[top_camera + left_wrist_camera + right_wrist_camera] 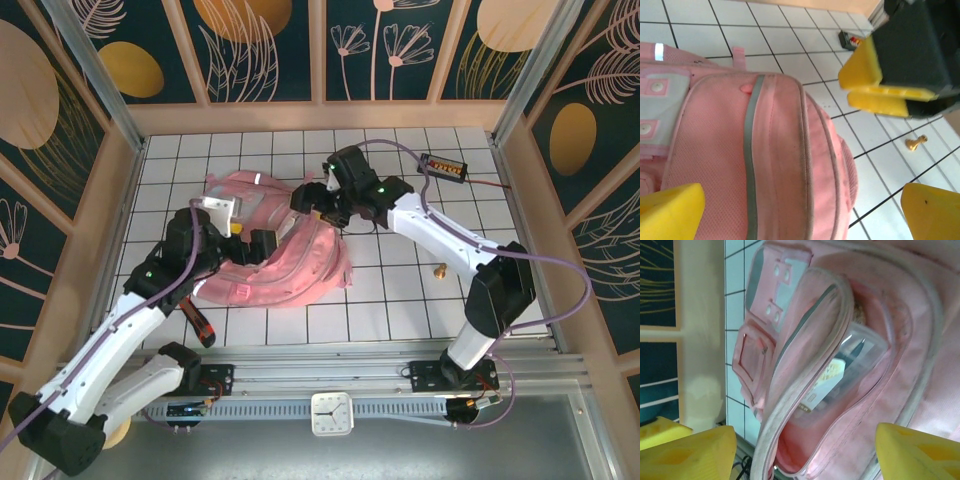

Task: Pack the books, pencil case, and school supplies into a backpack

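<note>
Hovering over large light-pink fabric backpack (300,268) with left gripper (802,200) and right gripper (806,439) wide apart, empty; best gripping rim (842,290) squarely.

No legible text. Clock (331,413) at table (400,310) near edge: numerals unreadable. Printed card (826,381) inside backpack (805,325): print illegible.

backpack (780,150): pink cloth, matt, fine woven mesh; grey strip (751,150) smoother. pencil case (860,355): translucent glossy plastic. tabletop (400,300): white, glossy, tile-like grid. left finger pads (670,210): matt yellow plastic. small peg (916,143): shiny brass-like metal.
</note>
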{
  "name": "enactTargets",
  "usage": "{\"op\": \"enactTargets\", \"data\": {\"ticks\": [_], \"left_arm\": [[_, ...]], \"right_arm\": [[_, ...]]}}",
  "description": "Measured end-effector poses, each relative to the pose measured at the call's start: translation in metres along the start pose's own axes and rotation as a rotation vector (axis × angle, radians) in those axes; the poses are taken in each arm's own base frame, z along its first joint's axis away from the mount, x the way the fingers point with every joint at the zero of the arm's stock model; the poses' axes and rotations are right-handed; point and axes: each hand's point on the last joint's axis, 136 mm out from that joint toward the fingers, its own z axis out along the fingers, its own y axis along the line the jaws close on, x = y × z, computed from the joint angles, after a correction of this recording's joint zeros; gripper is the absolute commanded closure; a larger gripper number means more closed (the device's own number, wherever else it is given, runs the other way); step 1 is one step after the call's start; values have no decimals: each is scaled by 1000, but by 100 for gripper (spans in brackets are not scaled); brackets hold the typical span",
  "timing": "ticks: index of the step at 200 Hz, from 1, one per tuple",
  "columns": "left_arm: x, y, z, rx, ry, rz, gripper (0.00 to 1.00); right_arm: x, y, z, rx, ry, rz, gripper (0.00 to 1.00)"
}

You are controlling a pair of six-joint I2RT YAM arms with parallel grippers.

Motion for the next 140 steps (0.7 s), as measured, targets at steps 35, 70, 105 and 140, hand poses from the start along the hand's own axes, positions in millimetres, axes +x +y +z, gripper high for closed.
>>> {"op": "enactTargets", "data": {"ticks": [35,70,105,140], "left_arm": [[3,17,-30,-93,-72,-239,1],[62,58,-37,-221,-62,-569,1],[93,95,-35,-371,-99,-751,1],[88,123,-47,-471,-239,-874,1]], "right_arm": [[35,3,7,51,70,-32,33],[86,14,13,169,75,-139,31],[133,41,10,262,17,-239,31],[160,48,48,360,-39,-274,31]]}}
